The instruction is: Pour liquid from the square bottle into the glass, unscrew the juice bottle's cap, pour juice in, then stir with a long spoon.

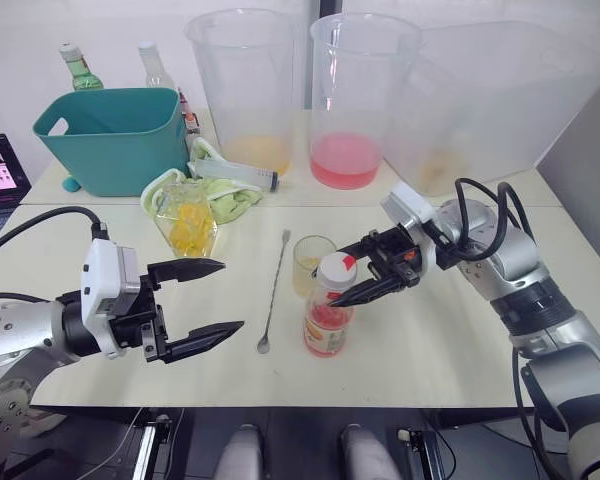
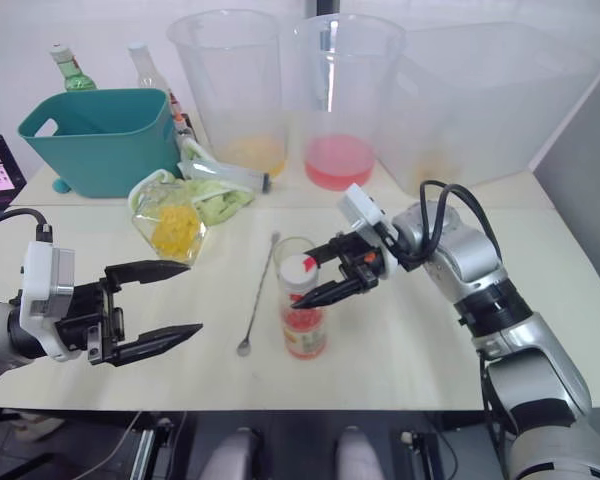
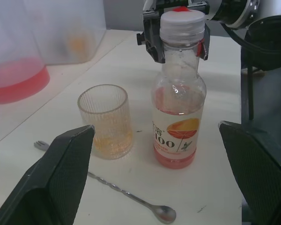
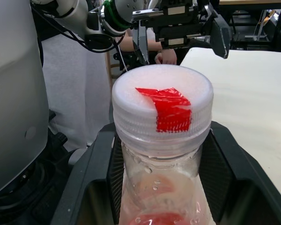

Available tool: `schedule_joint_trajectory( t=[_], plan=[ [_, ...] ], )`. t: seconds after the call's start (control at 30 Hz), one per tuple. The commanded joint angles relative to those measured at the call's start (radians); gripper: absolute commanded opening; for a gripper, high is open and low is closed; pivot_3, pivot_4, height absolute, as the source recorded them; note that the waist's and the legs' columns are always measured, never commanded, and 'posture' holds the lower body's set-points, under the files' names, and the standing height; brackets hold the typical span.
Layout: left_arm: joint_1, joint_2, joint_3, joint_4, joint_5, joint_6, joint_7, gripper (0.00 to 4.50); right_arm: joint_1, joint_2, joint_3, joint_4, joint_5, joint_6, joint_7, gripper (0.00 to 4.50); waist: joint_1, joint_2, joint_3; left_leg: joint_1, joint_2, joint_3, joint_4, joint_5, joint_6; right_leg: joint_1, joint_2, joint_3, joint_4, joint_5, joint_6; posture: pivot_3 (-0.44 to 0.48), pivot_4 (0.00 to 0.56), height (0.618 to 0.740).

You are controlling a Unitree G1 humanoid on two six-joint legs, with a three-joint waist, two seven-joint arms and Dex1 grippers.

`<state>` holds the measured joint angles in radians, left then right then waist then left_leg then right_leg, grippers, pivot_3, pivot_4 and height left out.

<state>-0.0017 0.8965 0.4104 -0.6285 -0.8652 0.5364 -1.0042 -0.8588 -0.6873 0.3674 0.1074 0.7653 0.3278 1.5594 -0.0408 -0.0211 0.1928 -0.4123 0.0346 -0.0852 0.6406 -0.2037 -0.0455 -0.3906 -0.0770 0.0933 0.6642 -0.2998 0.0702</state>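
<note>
The juice bottle stands upright on the desk near its front edge, its white cap with the red mark still screwed on, and the right gripper has its jaws set on either side of the neck just under that cap; the right wrist view shows the two black fingers flanking the bottle closely, though whether they actually press on it cannot be told. Pinkish-red juice fills about half of the bottle. Just behind it, close but apart, is the glass, upright and holding a shallow layer of yellow-orange liquid. The long spoon lies flat on the desk to the left of both, bowl end toward the front edge. Further left, the left gripper hovers above the desk with its jaws spread wide and holding nothing, pointed toward the bottle. Behind it the square bottle rests tilted against a green cloth, yellow contents showing. At the back stand a teal basket and large clear buckets, one with yellow liquid and one with pink.
</note>
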Motion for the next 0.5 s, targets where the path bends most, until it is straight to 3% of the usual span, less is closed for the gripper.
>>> schedule_joint_trajectory(
  t=[0.03,0.2,0.5],
  plan=[
    [-0.059,0.002,-0.048,0.053,0.014,-0.037,-0.050,4.50,0.041,-0.018,-0.125,-0.133,0.022,0.068,-0.092,1.67,0.000,0.000,0.000,0.000,0.000,0.000,0.000,0.000,0.000,0.000,0.000,0.000,0.001,0.000,0.000,0.000,0.150,0.733],
    [-0.198,-0.029,-0.181,0.168,0.045,-0.072,-0.137,4.50,0.212,-0.028,-0.292,-0.407,0.067,0.206,-0.413,1.67,0.005,0.000,0.000,-0.001,0.000,0.000,0.000,0.000,0.000,0.000,0.000,0.000,0.000,0.000,0.000,0.000,0.150,0.733],
    [-0.447,-0.123,-0.379,0.402,0.140,-0.133,-0.320,4.50,0.476,0.059,-0.396,-0.818,0.095,0.399,-0.955,1.67,0.001,0.000,0.000,-0.002,-0.001,0.000,0.000,0.000,0.000,-0.001,0.000,0.000,0.000,0.000,0.000,0.000,0.150,0.733]
  ],
)
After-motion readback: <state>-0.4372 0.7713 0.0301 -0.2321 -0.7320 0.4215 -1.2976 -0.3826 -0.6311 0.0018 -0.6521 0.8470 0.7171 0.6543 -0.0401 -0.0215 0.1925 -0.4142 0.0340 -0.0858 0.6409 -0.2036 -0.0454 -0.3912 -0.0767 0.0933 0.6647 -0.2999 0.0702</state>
